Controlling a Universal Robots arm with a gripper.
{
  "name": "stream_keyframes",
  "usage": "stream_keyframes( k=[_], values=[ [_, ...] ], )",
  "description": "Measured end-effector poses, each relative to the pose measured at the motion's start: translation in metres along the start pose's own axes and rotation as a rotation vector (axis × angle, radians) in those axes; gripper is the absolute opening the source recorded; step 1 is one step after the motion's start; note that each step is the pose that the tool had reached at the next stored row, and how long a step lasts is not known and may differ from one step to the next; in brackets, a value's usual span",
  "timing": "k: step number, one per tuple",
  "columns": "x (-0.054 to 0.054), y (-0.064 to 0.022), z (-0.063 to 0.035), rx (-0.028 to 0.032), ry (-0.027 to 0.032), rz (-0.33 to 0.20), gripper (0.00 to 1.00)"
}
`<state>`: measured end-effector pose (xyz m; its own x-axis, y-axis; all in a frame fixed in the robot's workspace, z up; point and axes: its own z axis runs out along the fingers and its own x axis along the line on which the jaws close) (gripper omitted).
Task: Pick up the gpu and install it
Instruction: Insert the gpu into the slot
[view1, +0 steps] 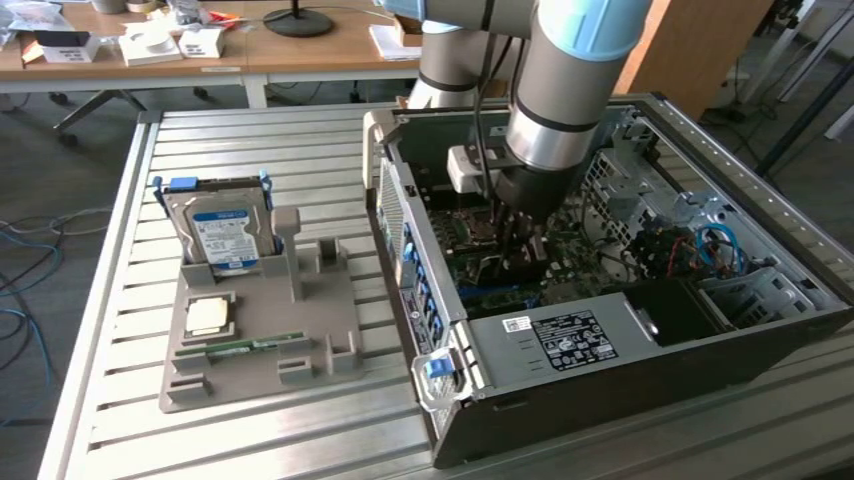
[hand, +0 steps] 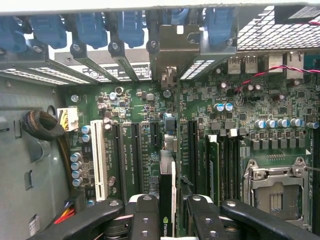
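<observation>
On the exterior view's left I see the hard drive (view1: 220, 232) upright in its grey holder (view1: 254, 340). Moving right, my gripper (hand: 169, 210) is down inside the open computer case (view1: 601, 330), fingers (hand: 145, 220) clamped on the gpu (hand: 167, 200), edge-on over the motherboard (hand: 140, 135) slots.

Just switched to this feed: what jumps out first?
The arm plunges into the open computer case on the exterior view's right, its gripper down among the boards. The fingers clamp the gpu edge-on over the green motherboard. Left of the case, a hard drive stands in a grey holder.
</observation>
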<state>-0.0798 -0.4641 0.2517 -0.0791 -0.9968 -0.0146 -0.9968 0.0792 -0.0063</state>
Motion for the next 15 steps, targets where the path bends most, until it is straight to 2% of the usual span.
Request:
stream_keyframes(
  k=[15],
  values=[
    [-0.0022, 0.0002, 0.0, 0.0009, -0.0004, 0.0, 0.26]
  ],
)
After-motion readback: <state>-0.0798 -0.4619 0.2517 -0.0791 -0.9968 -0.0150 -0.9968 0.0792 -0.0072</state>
